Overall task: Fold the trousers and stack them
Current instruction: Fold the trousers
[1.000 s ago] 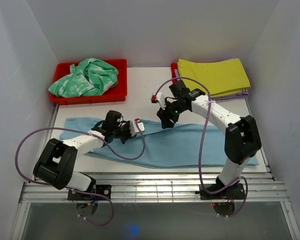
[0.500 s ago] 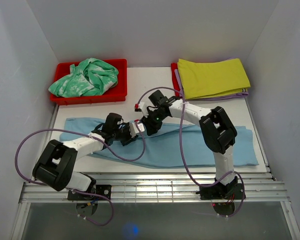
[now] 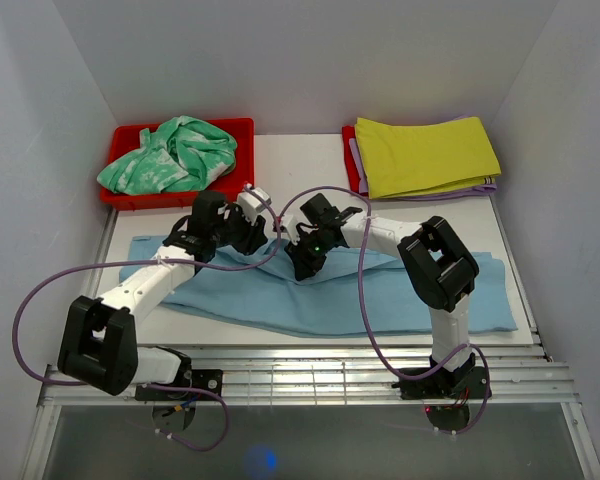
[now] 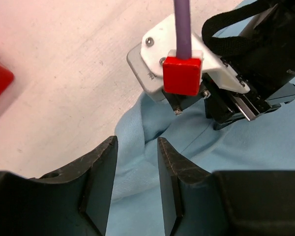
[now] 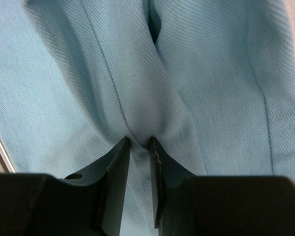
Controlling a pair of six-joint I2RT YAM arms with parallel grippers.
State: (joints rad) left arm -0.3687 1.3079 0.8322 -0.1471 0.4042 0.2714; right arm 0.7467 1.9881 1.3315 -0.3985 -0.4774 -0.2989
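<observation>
A raised ridge of the trousers (image 5: pixel 211 73), seam included, is being pinched between the right jaws, which are being kept clenched on it. The left jaws are being held apart with nothing between them, above the far edge of the same cloth and just beside the right wrist's red plug (image 4: pixel 182 74).

From above, both sets of jaws are being seen, but not what lies between them, so the grip is being shown by the wrist cameras alone. The trousers are being left spread lengthwise across the white counter (image 3: pixel 300 160). Their left end is being partly covered by the left arm (image 3: pixel 145 285), their middle by the right arm (image 3: pixel 380 230).

At the far right, a yellow-green cloth (image 3: pixel 425 155) is being carried on something red that is being almost wholly concealed. At the far left, a mint-green patterned garment (image 3: pixel 170 155) is being held in a red tray (image 3: pixel 235 190).

The counter is being enclosed by plain white walls (image 3: pixel 280 60), with a slatted metal rail (image 3: pixel 310 375) along its near edge.
</observation>
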